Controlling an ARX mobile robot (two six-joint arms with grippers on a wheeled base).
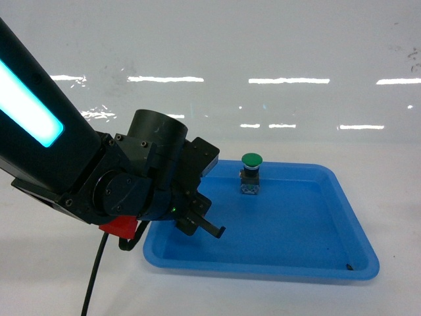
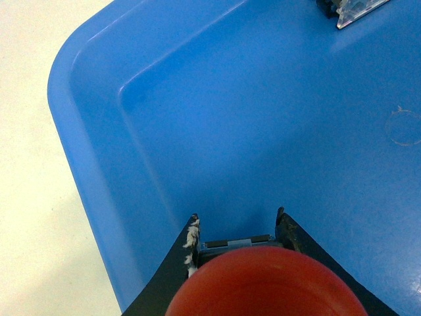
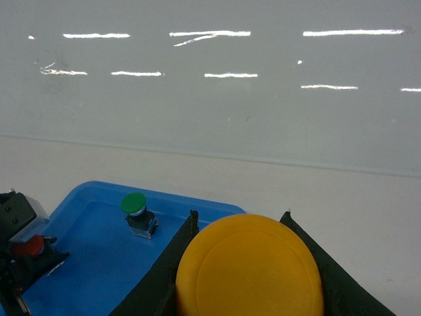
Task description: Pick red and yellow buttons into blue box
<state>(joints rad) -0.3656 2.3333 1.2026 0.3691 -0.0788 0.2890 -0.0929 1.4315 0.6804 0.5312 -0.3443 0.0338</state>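
Looking through the head view, I have the left gripper (image 1: 209,227) at the lower left of centre, hanging over the left part of the blue box (image 1: 358,227). Its black arm runs up to the upper left edge of the frame, with a glowing cyan strip on it. A bit of red shows under the wrist there, but from this angle I cannot make out what it is.

My left wrist camera settles it: the red button (image 2: 266,283) fills the bottom centre of the frame, clamped between the two dark fingers (image 2: 189,247), cap toward the lens, with a sliver of its grey body visible just beyond the cap. Blue floor lies behind it, and the box's rounded corner curves down the left side of the picture, with pale table beyond. Whether the button touches the floor I cannot tell.

On the right wrist camera, the yellow button (image 3: 250,266) takes up the lower centre, gripped the same way between the right gripper (image 3: 240,220) fingers. Past it, in the lower left of that frame, I see the box and the green button (image 3: 137,210) standing upright inside it, and further left the left gripper again with the red cap. The right gripper does not appear in the head view.

In the head view the green button sits upright near the far rim of the box, at about the middle of the frame, well apart from the left gripper. A small dark speck lies at the box's lower right corner.
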